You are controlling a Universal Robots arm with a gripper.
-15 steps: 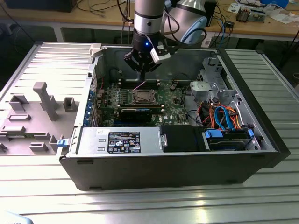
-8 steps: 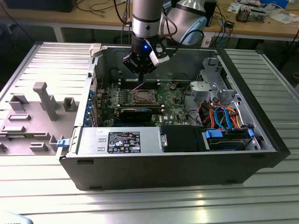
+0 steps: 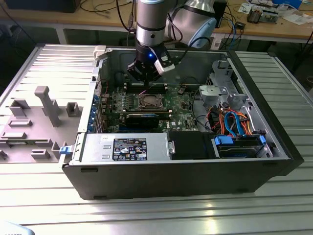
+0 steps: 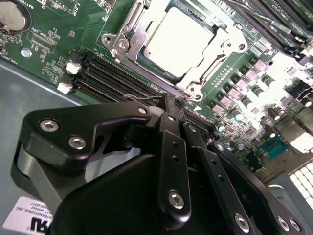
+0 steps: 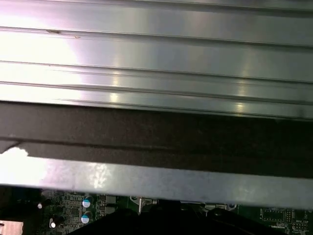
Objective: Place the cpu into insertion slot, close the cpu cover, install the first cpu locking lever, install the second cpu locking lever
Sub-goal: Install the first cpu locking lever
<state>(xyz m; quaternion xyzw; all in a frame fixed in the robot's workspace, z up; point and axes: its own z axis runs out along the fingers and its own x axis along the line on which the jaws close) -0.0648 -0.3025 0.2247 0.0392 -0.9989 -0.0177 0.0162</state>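
Exterior view: one open computer case (image 3: 274,161) lies on its side on a ribbed metal table (image 3: 146,210), and one grey moulded tray (image 3: 34,122) sits right beside the case at the exterior view's left. Inside the case, going left to right, are one green motherboard (image 3: 181,105), one black expansion card (image 3: 143,118) along the board's near edge, one labelled power supply (image 3: 129,148) at the near wall, and a drive bay with blue and orange cables (image 3: 234,125) at the exterior view's right.

One cpu (image 3: 148,102) lies in the socket in the middle of the motherboard; in the second wrist view the cpu (image 4: 180,40) shows its dull silver top through the square opening of the one cpu cover (image 4: 131,35), which lies flat around it. A thin wire locking lever (image 4: 142,98) runs along the socket's edge beside the memory slots (image 4: 105,78).

One gripper (image 3: 145,88) hangs from the arm just above the far edge of the socket. In the second wrist view the gripper (image 4: 172,103) has its black fingers (image 4: 168,125) drawn together with almost no gap, their tips at the wire lever; whether they clasp it I cannot tell.

First wrist view: the case wall (image 5: 156,181) and the ribbed table (image 5: 156,54) behind it.
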